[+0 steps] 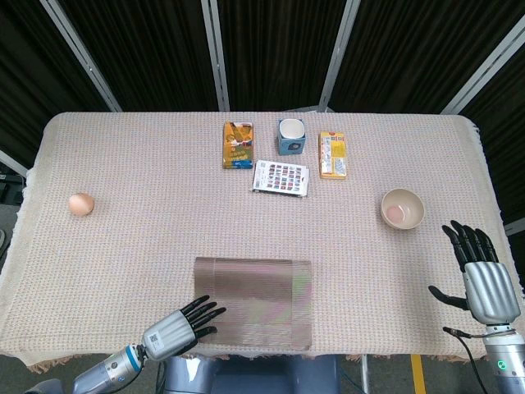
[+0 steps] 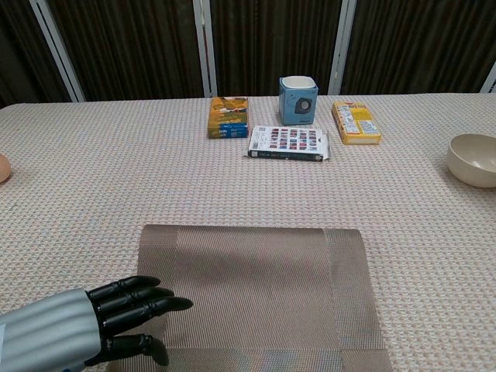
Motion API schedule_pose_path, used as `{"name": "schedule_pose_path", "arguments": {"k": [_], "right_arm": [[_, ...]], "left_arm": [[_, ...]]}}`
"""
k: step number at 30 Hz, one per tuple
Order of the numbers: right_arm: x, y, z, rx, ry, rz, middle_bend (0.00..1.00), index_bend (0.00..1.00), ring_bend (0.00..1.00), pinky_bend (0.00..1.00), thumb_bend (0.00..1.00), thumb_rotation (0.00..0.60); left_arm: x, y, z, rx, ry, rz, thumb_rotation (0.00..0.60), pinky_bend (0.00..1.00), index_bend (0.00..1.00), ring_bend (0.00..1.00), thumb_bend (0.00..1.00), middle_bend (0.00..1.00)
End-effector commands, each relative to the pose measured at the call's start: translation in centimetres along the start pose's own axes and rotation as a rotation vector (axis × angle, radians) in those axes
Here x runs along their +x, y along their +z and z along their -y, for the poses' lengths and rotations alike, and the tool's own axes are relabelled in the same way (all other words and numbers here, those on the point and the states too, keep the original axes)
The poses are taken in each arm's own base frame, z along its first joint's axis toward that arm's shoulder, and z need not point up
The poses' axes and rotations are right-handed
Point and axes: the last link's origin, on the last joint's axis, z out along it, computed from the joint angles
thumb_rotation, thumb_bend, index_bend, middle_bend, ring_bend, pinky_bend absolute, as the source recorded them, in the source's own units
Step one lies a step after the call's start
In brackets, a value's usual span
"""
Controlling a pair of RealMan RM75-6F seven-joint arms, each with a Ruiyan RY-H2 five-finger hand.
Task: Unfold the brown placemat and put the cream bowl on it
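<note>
Crosswise, brown placemat (image 1: 253, 303), long axis left-right

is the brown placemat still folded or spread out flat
Spread out flat: the brown placemat lies flat, and its side bands are just woven borders. The left hand has fingers at its near-left corner.

An egg (image 1: 80, 203), three boxes (image 1: 238, 145) and a blue cup (image 1: 290, 136) rest on the table (image 1: 148, 205).
</note>
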Motion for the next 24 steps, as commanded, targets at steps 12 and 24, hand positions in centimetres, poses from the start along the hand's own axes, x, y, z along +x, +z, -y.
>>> {"name": "schedule_pose_path", "arguments": {"k": [12, 24], "right_arm": [[0.07, -0.01, -0.01, 0.002, 0.005, 0.003, 0.00, 0.00, 0.00, 0.00, 0.00, 0.600], [0.16, 0.06, -0.11, 0.000, 0.011, 0.002, 0.00, 0.00, 0.00, 0.00, 0.00, 0.600]], "left_arm": [[-0.64, 0.30, 0.38, 0.036, -0.023, 0.021, 0.600, 0.00, 0.29, 0.00, 0.47, 0.00], [-0.81, 1.04, 0.89, 0.064, -0.045, 0.004, 0.600, 0.00, 0.35, 0.00, 0.49, 0.00]]}}
